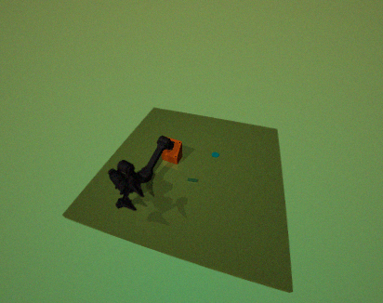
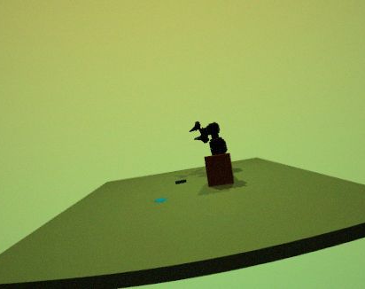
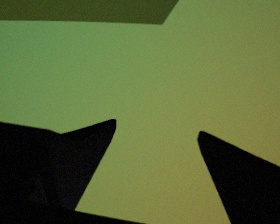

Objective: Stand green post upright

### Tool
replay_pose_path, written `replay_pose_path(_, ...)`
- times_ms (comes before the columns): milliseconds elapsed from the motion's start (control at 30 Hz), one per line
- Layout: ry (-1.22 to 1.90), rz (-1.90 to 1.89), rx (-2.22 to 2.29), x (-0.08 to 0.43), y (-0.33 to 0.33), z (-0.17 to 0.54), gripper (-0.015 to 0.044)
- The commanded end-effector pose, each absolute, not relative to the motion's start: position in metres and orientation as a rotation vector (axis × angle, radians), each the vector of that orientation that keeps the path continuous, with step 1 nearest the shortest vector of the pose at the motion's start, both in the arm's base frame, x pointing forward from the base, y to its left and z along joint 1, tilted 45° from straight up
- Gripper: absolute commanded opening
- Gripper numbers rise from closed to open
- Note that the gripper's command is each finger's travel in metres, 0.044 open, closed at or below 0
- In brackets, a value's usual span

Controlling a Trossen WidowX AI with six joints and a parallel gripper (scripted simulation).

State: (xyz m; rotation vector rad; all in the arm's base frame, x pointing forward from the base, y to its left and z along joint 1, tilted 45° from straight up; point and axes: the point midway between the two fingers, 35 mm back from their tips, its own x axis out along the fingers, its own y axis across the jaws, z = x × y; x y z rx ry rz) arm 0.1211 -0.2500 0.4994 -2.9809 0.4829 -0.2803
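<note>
Olive-green desk (image 1: 241, 223) (image 2: 123, 239) (image 3: 81, 11) against a plain green background; post awaiting pickup.
Tool (image 1: 139, 201) (image 2: 192, 134) (image 3: 156, 129) released, fingers wide apart with nothing between them, raised above the desk; the green post (image 1: 192, 179) (image 2: 181, 181) lies on its side, apart from the cyan circle (image 1: 216, 154) (image 2: 160, 200). The step in hand is judged to be the approach. Align the fingers across the post's narrow width, lower squarely, and close near one end so that the wrist can later turn the post upright without striking the desk. The top view shows the orange block (image 1: 172, 152) (image 2: 219, 170) beside the arm's upper links and gives the post's heading; the exterior view shows the tool's height. The wrist view shows both fingertips and a desk corner, but neither post nor circle.
</note>
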Motion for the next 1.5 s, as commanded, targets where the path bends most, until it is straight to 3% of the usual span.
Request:
replay_pose_path(0,0.49,-0.284,-2.982,0.12,-0.25,0.5,0.0374)
replay_pose_path(200,0.689,-0.378,-3.057,0.102,-0.24,0.518,0.0233)
replay_pose_path(833,1.144,-0.468,-3.649,0.096,-0.139,0.579,0.0233)
replay_pose_path(1467,1.678,-0.344,-4.204,0.137,-0.03,0.59,0.0233)
